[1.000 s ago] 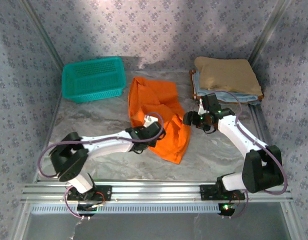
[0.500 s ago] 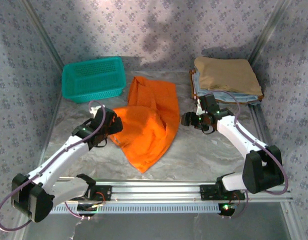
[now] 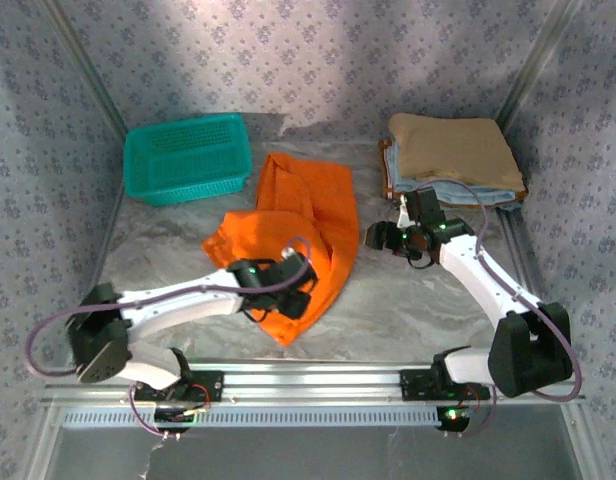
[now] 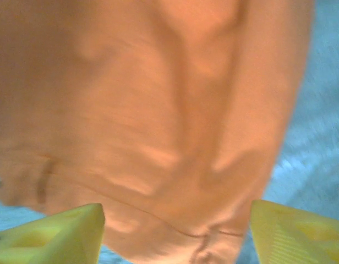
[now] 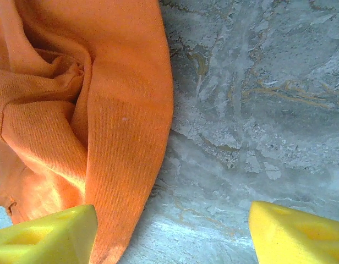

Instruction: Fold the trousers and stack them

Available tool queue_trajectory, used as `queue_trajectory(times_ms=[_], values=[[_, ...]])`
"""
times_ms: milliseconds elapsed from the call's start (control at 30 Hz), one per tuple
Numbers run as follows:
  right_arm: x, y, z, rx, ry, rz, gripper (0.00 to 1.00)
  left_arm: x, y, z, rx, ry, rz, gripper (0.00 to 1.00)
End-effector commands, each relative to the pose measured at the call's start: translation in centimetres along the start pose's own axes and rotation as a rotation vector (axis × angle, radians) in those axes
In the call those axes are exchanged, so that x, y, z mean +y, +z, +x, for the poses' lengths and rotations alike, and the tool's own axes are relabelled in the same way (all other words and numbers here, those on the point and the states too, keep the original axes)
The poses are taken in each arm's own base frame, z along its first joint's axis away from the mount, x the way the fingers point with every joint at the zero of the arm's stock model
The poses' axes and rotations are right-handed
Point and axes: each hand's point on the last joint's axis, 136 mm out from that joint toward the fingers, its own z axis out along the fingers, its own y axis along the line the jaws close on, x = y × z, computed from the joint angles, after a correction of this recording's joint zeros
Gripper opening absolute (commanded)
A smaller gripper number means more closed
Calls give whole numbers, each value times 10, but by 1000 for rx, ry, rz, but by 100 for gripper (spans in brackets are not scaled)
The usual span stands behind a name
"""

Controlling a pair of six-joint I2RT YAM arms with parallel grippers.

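The left gripper (image 4: 175,231) gapes empty over the plain orange trousers (image 3: 308,215); the right gripper (image 5: 172,231) gapes empty beside them.

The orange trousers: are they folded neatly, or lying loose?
Loosely folded over, not neat: the trousers lie in an irregular, creased heap on the table, with one flap sticking out to the left.

The trousers (image 3: 310,212), bright orange and soft, lie rumpled in the middle of the tabletop (image 3: 413,300), loosely doubled over themselves (one flap spreads out leftward), tapering to a narrow end toward the near edge.
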Motion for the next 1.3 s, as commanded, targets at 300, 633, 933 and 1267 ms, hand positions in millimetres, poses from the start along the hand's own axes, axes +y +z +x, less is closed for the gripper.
queue_trajectory(times_ms=[300, 633, 933, 1267], values=[[-15, -14, 11, -10, 13, 24, 75, -37, 58, 25, 131, 137, -65, 54], [-13, -19, 7, -23, 8, 14, 75, -21, 38, -14, 34, 146, -135, 0], [-12, -20, -1, -40, 15, 6, 75, -19, -62, -122, -244, -84, 231, 0], [-13, -33, -28, -106, 53, -4, 75, -12, -206, -223, -510, -256, 569, 0]])
